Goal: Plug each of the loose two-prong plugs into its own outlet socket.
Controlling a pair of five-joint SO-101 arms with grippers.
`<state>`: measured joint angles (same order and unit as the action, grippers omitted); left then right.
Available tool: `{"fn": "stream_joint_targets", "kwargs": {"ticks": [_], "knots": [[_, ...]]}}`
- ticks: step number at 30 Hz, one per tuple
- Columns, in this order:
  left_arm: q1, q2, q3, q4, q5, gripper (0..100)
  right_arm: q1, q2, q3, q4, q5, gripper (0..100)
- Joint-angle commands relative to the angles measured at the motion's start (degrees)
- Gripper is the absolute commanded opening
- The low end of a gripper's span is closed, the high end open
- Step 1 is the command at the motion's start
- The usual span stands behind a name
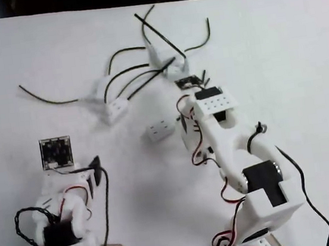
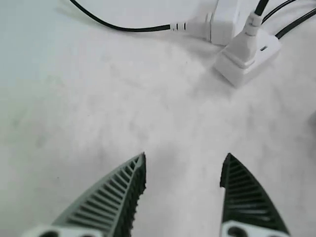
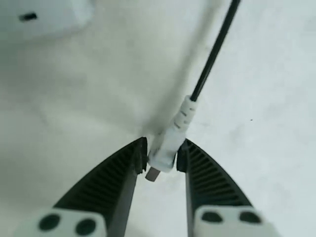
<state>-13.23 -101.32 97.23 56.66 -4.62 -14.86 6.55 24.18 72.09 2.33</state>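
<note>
The left arm (image 1: 62,219) is sitting folded close to its base at the near edge of the surface (image 1: 300,52), and the left claw (image 2: 182,158) is hanging low with its two fingers spread wide, nothing between them. The right arm (image 1: 240,155) is lying stretched toward the middle of the surface, and the right claw (image 3: 162,148) is pinching a white plug (image 3: 169,140) between both fingers.

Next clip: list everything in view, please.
table: one, white, under everything
outlet sockets: about four, white, mid-table
cords: several, black, running from the sockets
plug: one, white with a black cord, in the right gripper
square card: one, black and white, near the left gripper
left gripper: one, dark fingers, open over bare table
right gripper: one, dark fingers, shut on the plug
</note>
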Motion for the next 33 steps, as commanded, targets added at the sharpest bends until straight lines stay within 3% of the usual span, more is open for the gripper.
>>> {"fn": "stream_joint_targets", "kwargs": {"ticks": [1,16,22,29,33], "knots": [[-0.4,0.22,-0.09,0.7,-0.09,24,1.98,-2.24,-3.43,0.13,-1.76,9.8],[-0.4,0.13,-0.09,3.87,0.0,24,3.82,4.26,-3.78,-0.31,-2.37,9.7],[-0.4,0.13,-0.09,3.87,0.0,24,4.26,2.07,-3.78,-0.22,-2.02,1.9],[-0.4,0.13,-0.09,3.87,0.0,24,3.82,-1.54,-3.78,3.65,-2.02,7.0],[-0.4,0.13,-0.09,3.87,-0.35,24,4.18,-1.54,-3.78,4.0,-2.02,5.0]]}}
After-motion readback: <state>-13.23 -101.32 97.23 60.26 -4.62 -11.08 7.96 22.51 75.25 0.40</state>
